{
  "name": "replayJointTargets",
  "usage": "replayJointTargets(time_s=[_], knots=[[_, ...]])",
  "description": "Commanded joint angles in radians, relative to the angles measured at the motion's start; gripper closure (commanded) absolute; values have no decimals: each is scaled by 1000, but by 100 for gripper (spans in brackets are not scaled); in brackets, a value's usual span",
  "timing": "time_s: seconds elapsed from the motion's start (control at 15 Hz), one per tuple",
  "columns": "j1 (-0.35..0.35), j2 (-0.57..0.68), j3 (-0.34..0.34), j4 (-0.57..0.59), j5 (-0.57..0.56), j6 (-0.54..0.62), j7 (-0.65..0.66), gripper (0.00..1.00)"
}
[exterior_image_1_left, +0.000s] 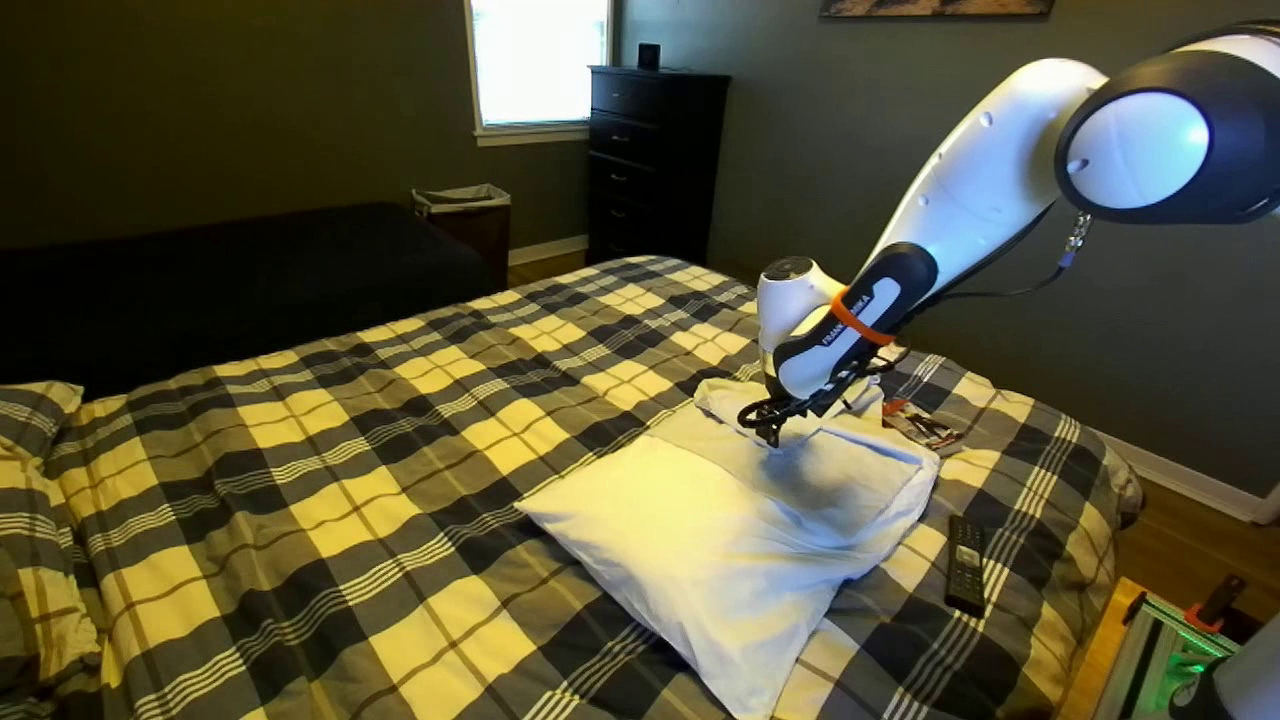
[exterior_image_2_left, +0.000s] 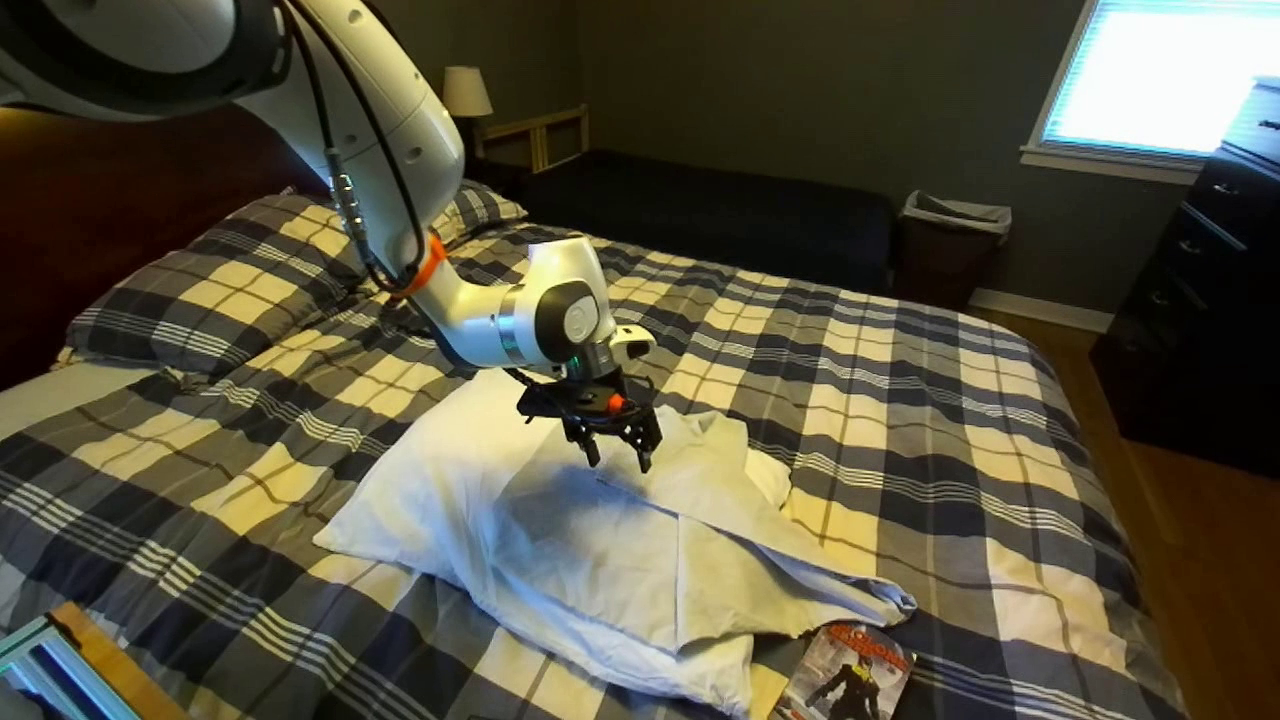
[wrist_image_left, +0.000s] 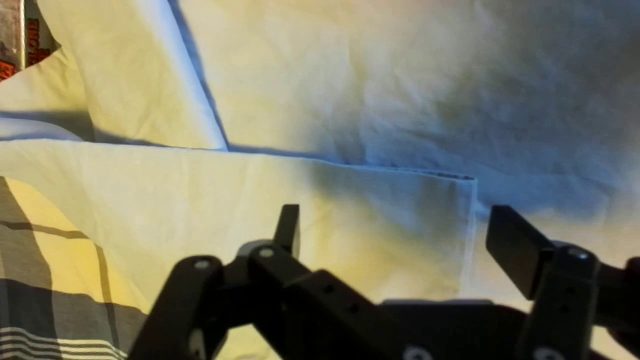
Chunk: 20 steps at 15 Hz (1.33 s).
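Over the plaid-covered bed (exterior_image_1_left: 330, 500), your pincer (exterior_image_2_left: 618, 462) hangs with its two fingers (wrist_image_left: 515, 250) spread wide and nothing between them. Close beneath lies a pale cloth (wrist_image_left: 215, 200), folded loosely across one end of a white pillow (exterior_image_1_left: 660, 510); whether your fingertips brush it is hard to tell, as is whether it is a separate piece or the pillow's own case. A free hem (wrist_image_left: 280, 156) crosses your wrist view and ends in a corner near one fingertip.

By its look, the cloth should handle as light, limp and unbreakable, easily rumpled and apt to slip from a shallow pinch. Your surest hold is probably that hem or its corner; biting too deep would likely gather the layer below. The pillow appears soft and bulkier, likely to give under your fingers, and is perhaps best gripped at a seam or corner.

Farther out, an item with an illustrated cover (exterior_image_2_left: 855, 680) lies at the cloth's edge, and a black remote control (exterior_image_1_left: 966, 570) rests on the bed near the pillow. Beyond stand a laundry bin (exterior_image_2_left: 945, 250) and a dark dresser (exterior_image_1_left: 655, 165).
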Motion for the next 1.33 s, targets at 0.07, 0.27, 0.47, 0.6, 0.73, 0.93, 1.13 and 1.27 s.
replayJointTargets(time_s=[0.07, 0.27, 0.47, 0.6, 0.73, 0.93, 1.13, 1.27], knots=[[3, 15, 13, 14, -6, -27, 4, 0], [21, 36, -2, 35, -17, -45, 28, 15], [26, 52, -6, 54, -19, -70, 36, 42], [27, 57, -6, 61, -19, -84, 42, 58], [21, 61, -2, 74, -14, -99, 39, 72], [7, 58, 3, 88, -1, -124, 37, 96], [-43, 34, 9, 108, 48, -110, 48, 100], [-79, 26, 12, 134, 85, -106, 51, 99]])
